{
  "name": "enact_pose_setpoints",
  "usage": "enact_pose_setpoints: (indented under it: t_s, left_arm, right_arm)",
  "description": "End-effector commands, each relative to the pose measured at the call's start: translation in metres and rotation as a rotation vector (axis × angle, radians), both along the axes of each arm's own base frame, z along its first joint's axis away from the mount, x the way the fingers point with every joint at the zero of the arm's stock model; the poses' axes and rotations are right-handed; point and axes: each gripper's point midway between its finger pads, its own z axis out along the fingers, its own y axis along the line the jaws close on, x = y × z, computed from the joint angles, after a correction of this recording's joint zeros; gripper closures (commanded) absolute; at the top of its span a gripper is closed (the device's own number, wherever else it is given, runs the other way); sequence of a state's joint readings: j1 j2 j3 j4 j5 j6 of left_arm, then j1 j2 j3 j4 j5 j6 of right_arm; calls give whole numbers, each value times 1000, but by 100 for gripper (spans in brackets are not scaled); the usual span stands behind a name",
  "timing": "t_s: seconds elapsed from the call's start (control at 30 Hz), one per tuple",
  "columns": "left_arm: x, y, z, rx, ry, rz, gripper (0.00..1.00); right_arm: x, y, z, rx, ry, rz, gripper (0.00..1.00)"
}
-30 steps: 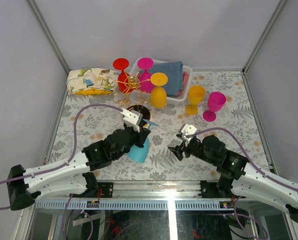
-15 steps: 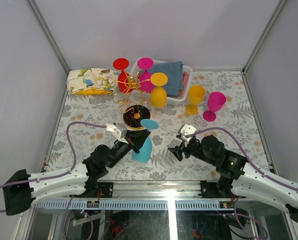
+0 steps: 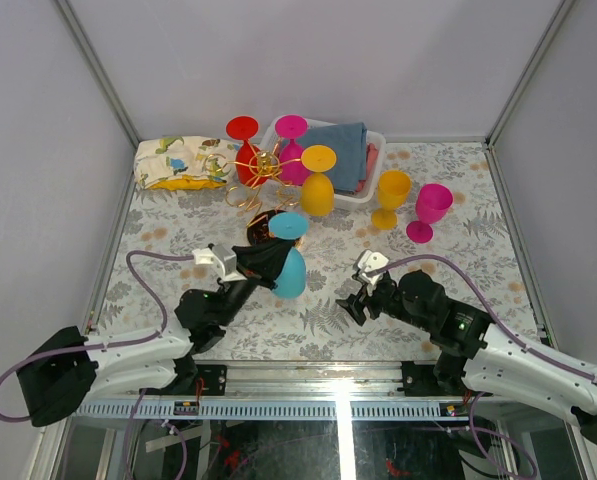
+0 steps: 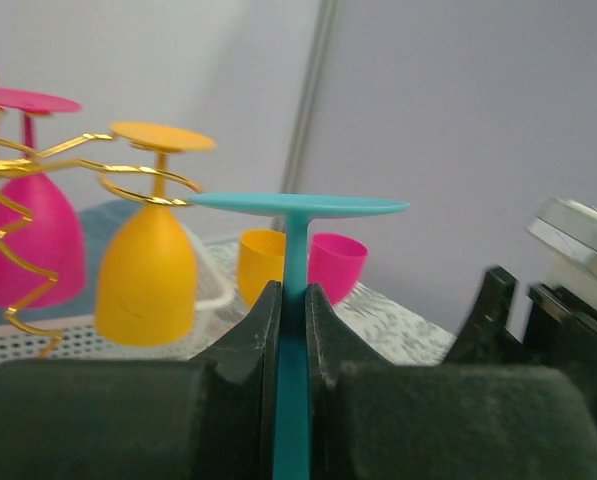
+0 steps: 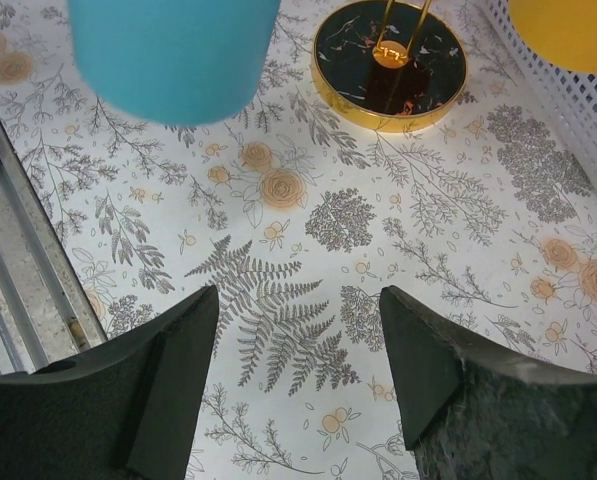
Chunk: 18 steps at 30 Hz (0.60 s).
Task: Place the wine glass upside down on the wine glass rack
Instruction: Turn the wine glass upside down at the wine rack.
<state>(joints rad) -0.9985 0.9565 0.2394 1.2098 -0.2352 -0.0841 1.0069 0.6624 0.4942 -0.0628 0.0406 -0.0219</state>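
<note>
Stem of the teal wine glass (image 3: 290, 272) is clamped in my left gripper (image 3: 268, 262), axis vertical, foot up, above the desk (image 3: 428, 270). I see the wine glass rack (image 3: 261, 168) at twelve o'clock, nearer this arm; right gripper (image 3: 352, 298) jaws apart.

The wine glass rack (image 3: 263, 168) is standing at the back of the table (image 3: 178, 262), three glasses (image 3: 317, 190) hanging upside down on its arms. A basket (image 3: 376, 150) is sitting just right of it, a folded cloth (image 3: 181, 162) lying left. Two upright glasses (image 3: 391, 197) are standing further right. The wine glass (image 3: 289, 268) is hanging inverted before the rack's base, in the left gripper (image 3: 268, 262)
</note>
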Motion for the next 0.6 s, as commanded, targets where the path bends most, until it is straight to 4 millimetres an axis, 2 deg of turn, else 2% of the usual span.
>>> enact_pose_setpoints:
  t_s: [0.0, 0.23, 0.57]
  left_arm:
    - [10, 30, 40, -151, -127, 74, 100]
    - [37, 48, 51, -146, -176, 181, 100]
    - [66, 55, 50, -124, -192, 244, 100]
  right_arm:
    - [-1, 5, 6, 17, -3, 23, 27]
    - [-3, 9, 5, 7, 10, 43, 27]
    - [-7, 14, 9, 6, 24, 72, 27]
